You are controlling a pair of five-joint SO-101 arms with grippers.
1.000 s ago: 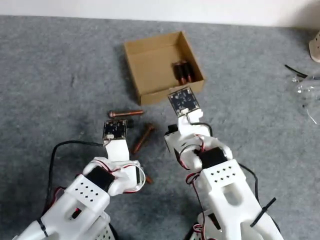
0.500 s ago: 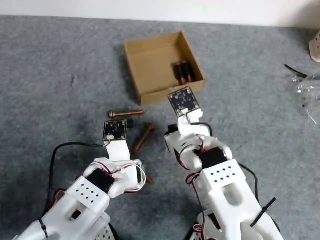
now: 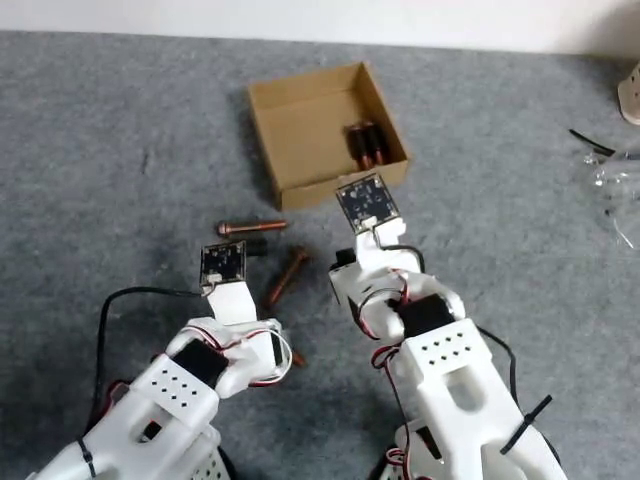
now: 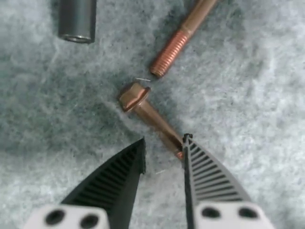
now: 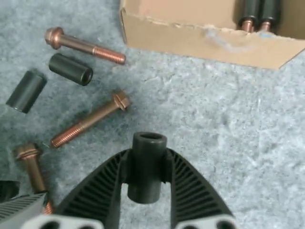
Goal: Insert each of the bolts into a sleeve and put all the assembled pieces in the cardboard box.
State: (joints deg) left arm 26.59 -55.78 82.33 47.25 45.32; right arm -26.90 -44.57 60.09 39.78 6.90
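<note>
My left gripper point(image 4: 164, 141) is open just above the carpet. A copper bolt point(image 4: 143, 107) lies in front of it, its threaded end touching one finger point(image 4: 200, 167). Beyond lie a second bolt point(image 4: 183, 38) and a black sleeve point(image 4: 76, 19). My right gripper point(image 5: 145, 183) is shut on an upright black sleeve point(image 5: 145, 162), short of the cardboard box point(image 5: 200, 40). Two assembled pieces point(image 5: 257, 14) lie in the box point(image 3: 300, 130). Three loose bolts point(image 5: 86, 45) point(image 5: 90, 119) point(image 5: 31, 164) and two loose sleeves point(image 5: 70, 69) point(image 5: 26, 91) lie on the carpet.
Grey carpet point(image 3: 120, 150) covers the table. Clear plastic and black wires point(image 3: 605, 165) lie at the far right edge. Both arms sit close together near the front, the left arm point(image 3: 225, 265) beside the right arm point(image 3: 365, 205).
The left arm's wrist has shifted slightly to the left over the bolts. The right arm has kept still with the sleeve.
</note>
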